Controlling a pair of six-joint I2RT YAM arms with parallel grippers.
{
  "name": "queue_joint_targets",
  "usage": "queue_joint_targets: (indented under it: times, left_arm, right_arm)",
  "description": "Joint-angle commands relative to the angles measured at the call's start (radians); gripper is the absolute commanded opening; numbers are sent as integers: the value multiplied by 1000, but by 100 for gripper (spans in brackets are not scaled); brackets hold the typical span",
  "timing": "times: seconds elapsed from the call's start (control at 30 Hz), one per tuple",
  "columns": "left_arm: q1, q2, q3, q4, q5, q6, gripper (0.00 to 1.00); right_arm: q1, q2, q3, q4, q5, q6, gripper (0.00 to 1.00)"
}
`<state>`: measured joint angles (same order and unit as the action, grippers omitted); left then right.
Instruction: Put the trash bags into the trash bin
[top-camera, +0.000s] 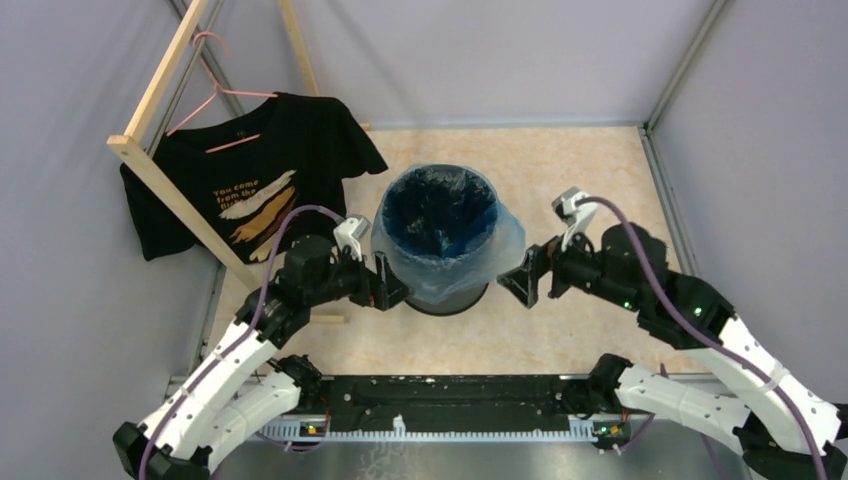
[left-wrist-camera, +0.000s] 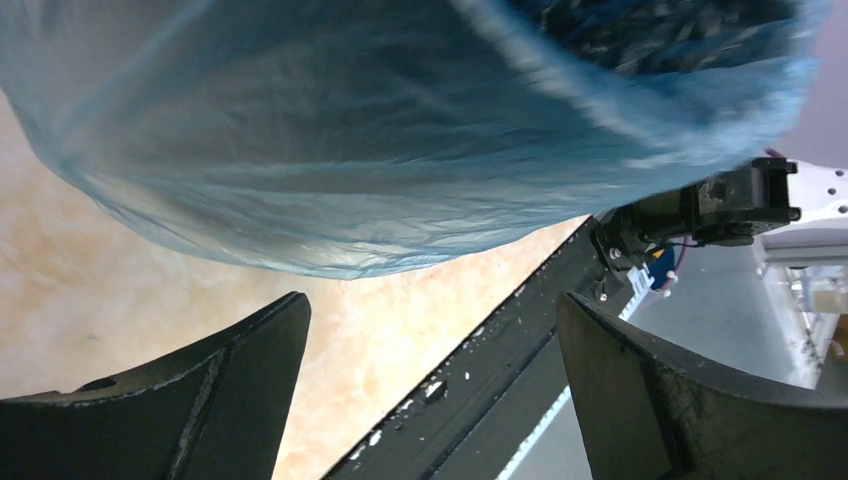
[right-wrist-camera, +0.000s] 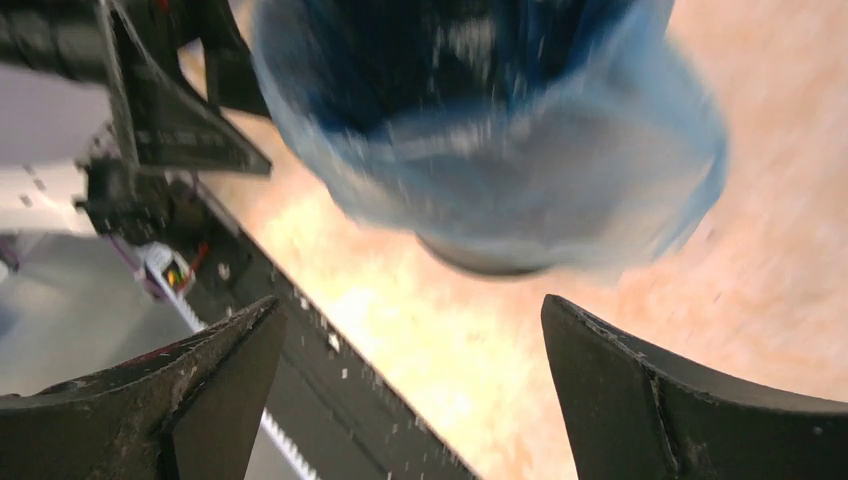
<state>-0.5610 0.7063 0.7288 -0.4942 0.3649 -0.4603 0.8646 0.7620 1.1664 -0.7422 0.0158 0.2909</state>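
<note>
Now bag (top-camera: 498, 246) lines bin (top-camera: 452, 299), skirt draped over rim; left tool (top-camera: 394, 292), right tool (top-camera: 521, 280) released, flanking bin.

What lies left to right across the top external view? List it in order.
Black printed T-shirt → left arm's open black fingers → dark round bin lined with the translucent light-blue plastic bag → right arm's open black fingers.

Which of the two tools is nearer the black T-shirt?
The left tool, on the same side of the trash bin as the T-shirt; the right tool is opposite.
</note>
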Motion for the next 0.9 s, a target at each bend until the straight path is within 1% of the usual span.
queue_joint_targets:
  times: [0.0,0.07,0.13,0.33,0.4,0.5,0.63,0.7,0.77,0.87]
  left_arm:
    - [-4,15,-88,115,54,-147,99]
    - [-4,29,-116,172,43,-186,99]
    - [-5,53,-127,220,29,-208,99]
    - [-4,160,-154,409,29,-255,99]
    - [-5,213,-149,466,24,-271,99]
    - [-5,314,-108,537,20,-267,99]
    - [-4,413,-16,518,32,-216,99]
    - [-5,430,20,454,29,-171,99]
    - [-5,412,38,380,15,-115,99]
    - [-4,343,37,249,-29,-30,99]
  right_arm:
    - [-1,-91,-242,79,-131,139,99]
    - [0,-121,-340,146,-218,184,99]
    - [3,-122,-403,175,-233,236,99]
    - [17,-126,-547,325,-208,324,99]
    - [18,-113,-584,381,-201,325,99]
    - [17,-69,-622,441,-139,318,99]
    - [16,-14,-647,510,-51,347,99]
    - [17,1,-665,565,-20,372,99]
    - [17,11,-687,657,-33,405,99]
    - [21,51,-718,811,-96,465,99]
